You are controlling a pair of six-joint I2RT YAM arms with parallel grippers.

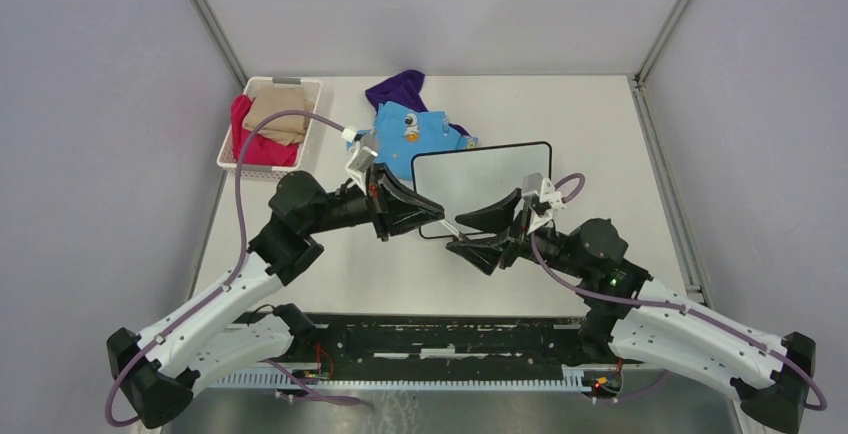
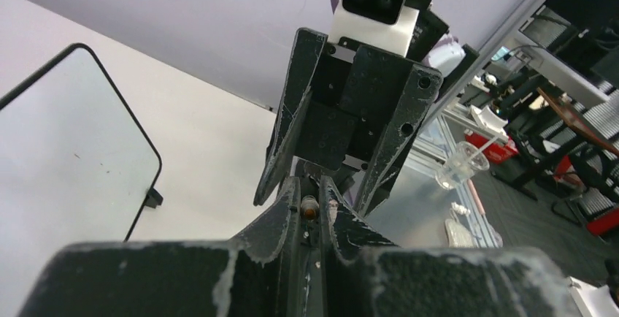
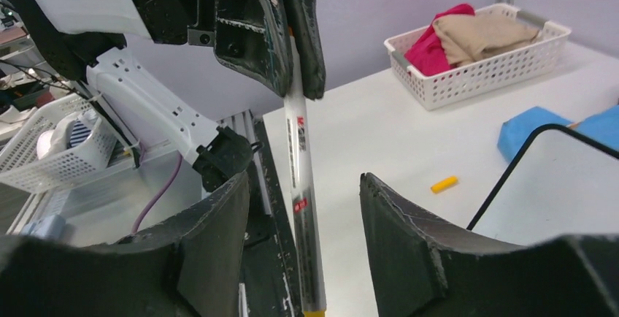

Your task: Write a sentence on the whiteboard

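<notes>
The whiteboard (image 1: 480, 176) lies flat at mid-table, black-framed; its right part also shows in the left wrist view (image 2: 66, 171). No sentence shows on its white face. A white marker (image 3: 299, 142) with a yellow end hangs in the air just in front of the board's near edge. My left gripper (image 1: 435, 216) is shut on one end of it (image 2: 309, 207). My right gripper (image 3: 304, 178) faces the left one, its jaws standing open on either side of the marker's barrel without touching it. A small yellow cap (image 3: 444, 184) lies on the table by the board's corner.
A white basket (image 1: 270, 124) with red and tan cloth stands at the back left. Blue cloth (image 1: 415, 129) and purple cloth (image 1: 400, 89) lie behind the board, the blue one touching its far edge. The two arms meet over the table's near middle.
</notes>
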